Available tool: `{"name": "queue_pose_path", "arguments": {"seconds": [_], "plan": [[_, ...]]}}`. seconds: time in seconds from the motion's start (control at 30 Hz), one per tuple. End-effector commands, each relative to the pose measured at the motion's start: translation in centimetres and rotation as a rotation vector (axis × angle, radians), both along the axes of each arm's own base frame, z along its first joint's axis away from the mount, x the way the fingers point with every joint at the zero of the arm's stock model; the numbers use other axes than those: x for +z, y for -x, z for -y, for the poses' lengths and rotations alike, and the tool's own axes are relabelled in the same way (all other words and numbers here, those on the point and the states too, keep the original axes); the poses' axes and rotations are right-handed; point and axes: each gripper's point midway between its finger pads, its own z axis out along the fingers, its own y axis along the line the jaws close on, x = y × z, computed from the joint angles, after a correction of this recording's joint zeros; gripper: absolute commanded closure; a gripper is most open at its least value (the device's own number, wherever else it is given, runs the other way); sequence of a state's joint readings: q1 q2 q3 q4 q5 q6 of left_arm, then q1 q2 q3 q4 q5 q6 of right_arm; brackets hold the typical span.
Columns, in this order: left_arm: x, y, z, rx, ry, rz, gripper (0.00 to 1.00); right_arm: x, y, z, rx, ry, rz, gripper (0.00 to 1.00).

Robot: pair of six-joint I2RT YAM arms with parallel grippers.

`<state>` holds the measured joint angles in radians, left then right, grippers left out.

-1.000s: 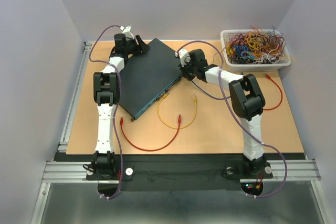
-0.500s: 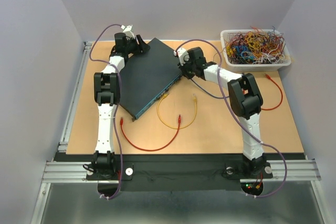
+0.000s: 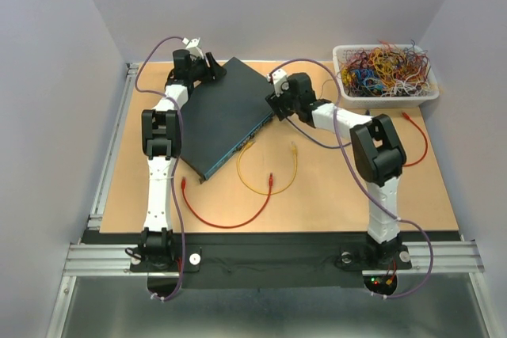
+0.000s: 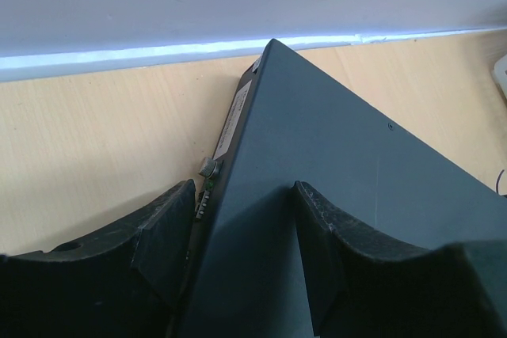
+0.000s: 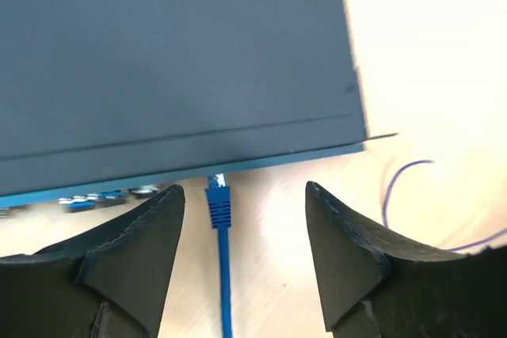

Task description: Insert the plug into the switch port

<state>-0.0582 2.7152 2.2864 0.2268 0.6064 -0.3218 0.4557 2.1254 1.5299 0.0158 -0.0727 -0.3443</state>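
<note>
We find the right pincer point(image 5: 244, 189) open, with the blue plug point(image 5: 218, 210) free between its fingers and its tip against the front face of the dark box point(image 5: 174, 53). We find the left pincer point(image 4: 244, 187) closed on the box's rear edge.

Top view bright and sharp, with even diffuse light from above and faint soft shadows on table point(image 3: 333, 195). Left wrist view: blue-white glare strip along wall point(image 4: 119, 57) base, dull sheen on box point(image 4: 341, 172), left fingers point(image 4: 162, 235) dark and slightly soft. Right wrist view blurry overall, table blown out top right, plug point(image 5: 218, 199) soft, right fingers point(image 5: 341, 251) out of focus.
</note>
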Motion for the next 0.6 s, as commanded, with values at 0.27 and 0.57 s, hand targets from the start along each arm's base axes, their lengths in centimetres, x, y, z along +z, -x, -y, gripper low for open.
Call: {"name": "queue_pose_path", "arguments": {"seconds": [0.27,0.57], "plan": [[-2.1,5.6,10.0,-0.241,0.047,-0.154,0.38,12.6,5.4,1.7,-0.235,-0.409,0.134,0.23],[-1.4,7.7,14.7,-0.336,0.022,-0.141,0.38,6.9,10.9,1.5,-0.301,-0.482,-0.087,0.22]]}}
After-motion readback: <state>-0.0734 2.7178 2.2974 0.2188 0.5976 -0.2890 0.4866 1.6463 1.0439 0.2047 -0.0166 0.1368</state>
